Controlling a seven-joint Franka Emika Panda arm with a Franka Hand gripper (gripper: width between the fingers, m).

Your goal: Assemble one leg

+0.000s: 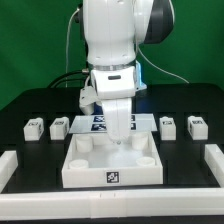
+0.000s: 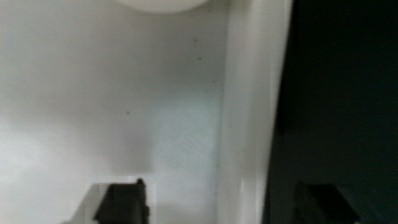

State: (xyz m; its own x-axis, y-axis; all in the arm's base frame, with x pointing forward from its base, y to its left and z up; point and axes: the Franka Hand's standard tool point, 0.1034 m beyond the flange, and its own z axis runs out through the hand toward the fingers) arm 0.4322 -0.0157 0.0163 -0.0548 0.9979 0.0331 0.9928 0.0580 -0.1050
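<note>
Exterior view: the arm (image 1: 110, 40) stands centre and upright, with the wrist pointing straight down into the tabletop (image 1: 80, 172). The tabletop lies flat on the black desk (image 1: 30, 105). The fingers (image 1: 120, 138) sit low over the tray's far part, near the exterior view's middle. Their gap cannot be read from this side.

Four legs (image 1: 60, 125) stand on the desk in a row behind the tabletop, a pair at the exterior view's left and a pair at its right. All are well apart from the arm and none is held. The marker board (image 1: 97, 122) lies between the pairs, partly hidden by the arm. The legs and the board show only in this view.

Wrist view: this is the only view that shows the tips of the fingers (image 2: 121, 200). They are dark, spread wide, with nothing gripped. One tip hangs over the white floor of the tabletop (image 2: 107, 110), the other over the dark desk (image 2: 347, 100). The tray's wall runs between them. Whether either tip touches the wall, I cannot tell. A round white bump (image 2: 164, 5) shows on the tray floor at the frame's edge.
</note>
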